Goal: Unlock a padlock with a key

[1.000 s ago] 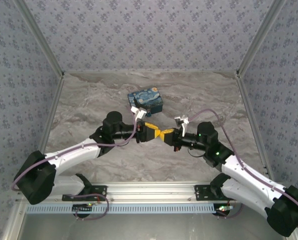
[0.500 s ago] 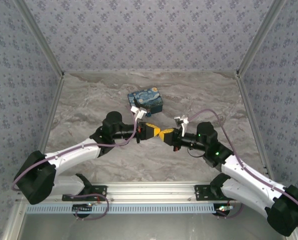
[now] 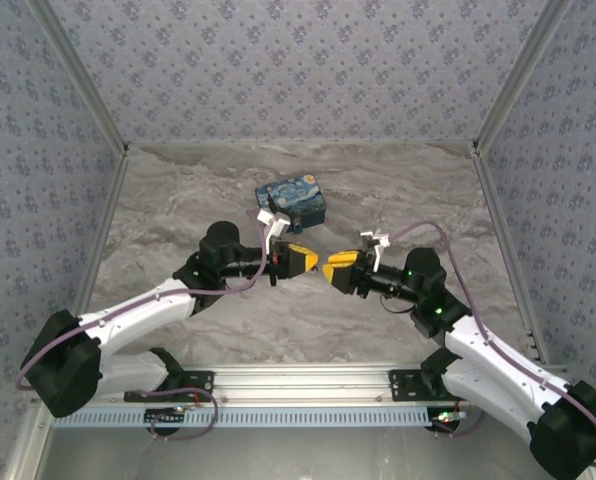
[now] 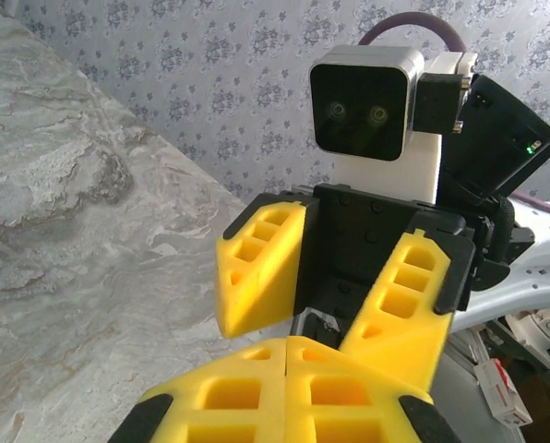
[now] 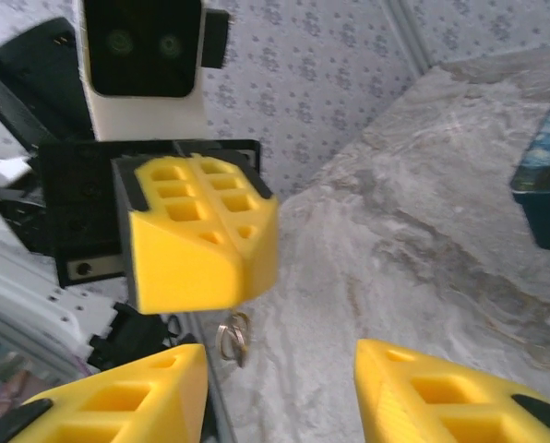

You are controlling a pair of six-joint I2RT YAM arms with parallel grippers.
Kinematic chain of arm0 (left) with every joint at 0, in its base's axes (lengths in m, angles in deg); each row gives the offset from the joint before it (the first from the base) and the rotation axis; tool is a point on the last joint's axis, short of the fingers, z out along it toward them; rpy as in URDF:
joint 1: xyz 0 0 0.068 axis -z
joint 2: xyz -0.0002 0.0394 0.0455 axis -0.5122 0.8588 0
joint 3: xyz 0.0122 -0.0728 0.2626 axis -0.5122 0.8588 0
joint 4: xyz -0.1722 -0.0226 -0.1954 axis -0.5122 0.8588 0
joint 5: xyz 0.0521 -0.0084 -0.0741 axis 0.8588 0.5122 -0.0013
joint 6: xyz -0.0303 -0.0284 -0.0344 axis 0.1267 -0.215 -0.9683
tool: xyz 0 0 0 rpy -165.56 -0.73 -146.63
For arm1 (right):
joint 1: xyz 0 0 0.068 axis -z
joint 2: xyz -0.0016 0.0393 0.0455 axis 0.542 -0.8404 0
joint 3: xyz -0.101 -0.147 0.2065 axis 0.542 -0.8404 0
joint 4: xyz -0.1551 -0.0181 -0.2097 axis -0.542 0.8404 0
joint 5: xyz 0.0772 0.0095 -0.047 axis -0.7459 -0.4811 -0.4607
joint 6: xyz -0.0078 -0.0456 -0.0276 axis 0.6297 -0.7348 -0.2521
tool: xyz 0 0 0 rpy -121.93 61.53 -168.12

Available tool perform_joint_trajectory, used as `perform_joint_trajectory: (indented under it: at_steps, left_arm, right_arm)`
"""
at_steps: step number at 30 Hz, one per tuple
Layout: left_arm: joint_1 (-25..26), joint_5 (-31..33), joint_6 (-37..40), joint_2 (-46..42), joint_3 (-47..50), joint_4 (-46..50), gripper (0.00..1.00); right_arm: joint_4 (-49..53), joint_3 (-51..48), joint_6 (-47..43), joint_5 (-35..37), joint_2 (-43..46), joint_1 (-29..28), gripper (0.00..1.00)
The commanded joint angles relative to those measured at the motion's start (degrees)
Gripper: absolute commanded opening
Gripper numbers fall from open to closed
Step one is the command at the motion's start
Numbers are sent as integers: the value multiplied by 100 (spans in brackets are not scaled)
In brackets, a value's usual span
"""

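Left gripper (image 3: pixel 308 261) and right gripper (image 3: pixel 334 270) facing tip to tip over marbled table (image 3: pixel 178 200), narrow gap between, starry-print box (image 3: pixel 292 200) near at eleven o'clock.

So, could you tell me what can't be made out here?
Left wrist: whatever the shut left tool pinches is hidden inside its own grip.
Right wrist: a silvery ring beneath that tool is blurred; shackle or key ring, unclear.
Top external: key and padlock too small to pick out.
Right wrist: the box is cut by the right edge.
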Motion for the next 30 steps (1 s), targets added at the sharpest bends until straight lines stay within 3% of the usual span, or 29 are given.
perform_joint_trajectory:
  at_steps: [1, 6, 12, 30]
  left_arm:
    - [50, 54, 113, -107, -233, -17, 0]
    - [71, 248, 136, -68, -267, 61, 0]
    - [94, 391, 141, -51, -282, 96, 0]
    - [90, 527, 165, -67, -274, 183, 0]
  right_arm:
    - [-355, 121, 72, -237, -34, -111, 53]
    - [-76, 257, -144, 141, -224, -363, 60]
    - [-64, 277, -141, 722, -367, -465, 58]
    - [704, 594, -328, 1418, -833, -689, 48]
